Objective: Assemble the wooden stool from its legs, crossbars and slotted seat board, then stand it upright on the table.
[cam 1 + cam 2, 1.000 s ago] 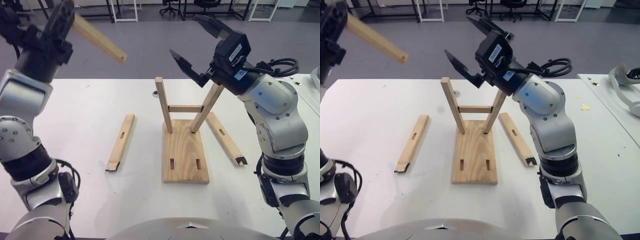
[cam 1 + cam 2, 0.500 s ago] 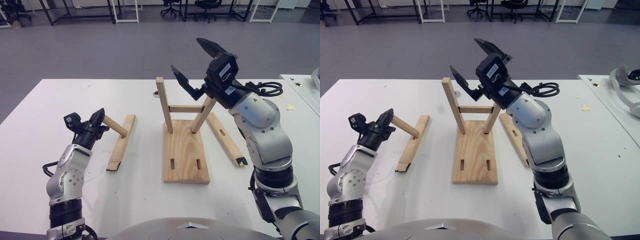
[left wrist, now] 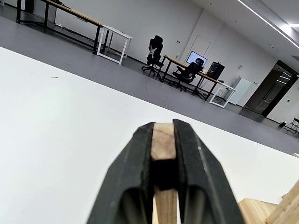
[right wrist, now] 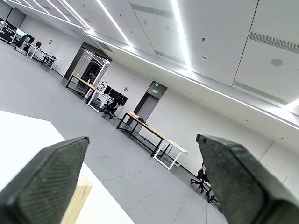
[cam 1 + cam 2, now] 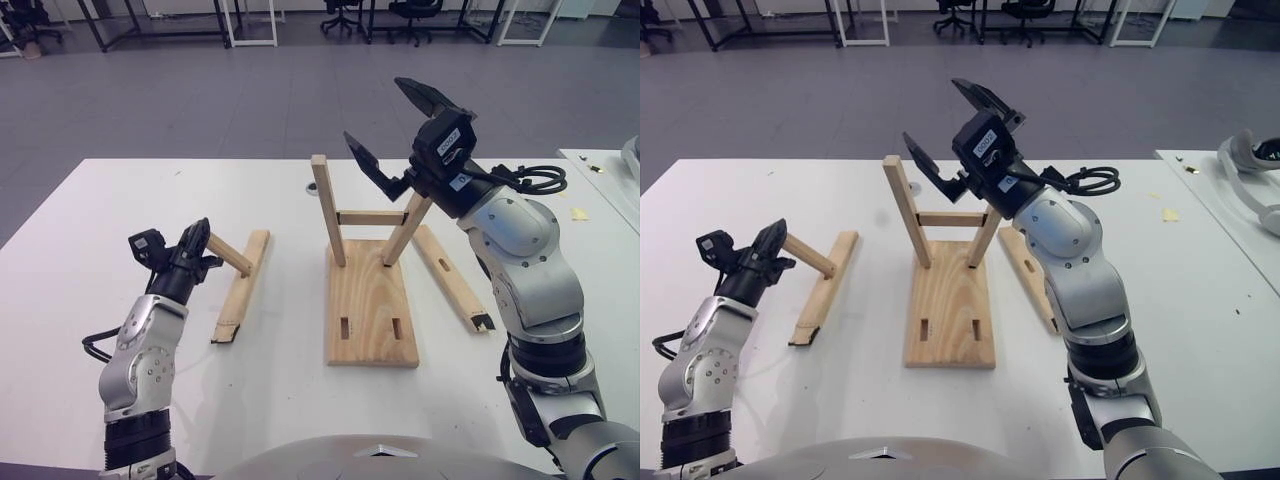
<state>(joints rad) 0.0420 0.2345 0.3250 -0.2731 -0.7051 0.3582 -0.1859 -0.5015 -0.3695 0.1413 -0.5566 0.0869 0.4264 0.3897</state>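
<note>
While my left jaws stay out at 9 o'clock of the seat, low over the white tabletop (image 5: 260,400), they are clamped on one end of a short pale wooden crossbar (image 5: 231,256). Its free end points toward 3 o'clock and reaches a loose slotted wooden leg (image 5: 242,284) lying flat; touching or not, cannot tell.

Flat rectangular pale wooden seat board (image 5: 370,310) lies at centre, two near slots bare. At its 12 o'clock end stand two legs: left-hand upright leg (image 5: 327,210) and right-hand upright leg (image 5: 405,232), the latter tilted toward 1 o'clock. A thin wooden rung (image 5: 371,217) joins them.

A second loose wooden leg (image 5: 450,275) lies flat just beside the board at 3 o'clock.

My right jaws are spread wide, raised over the top of the right-hand upright leg, gripping nothing.
</note>
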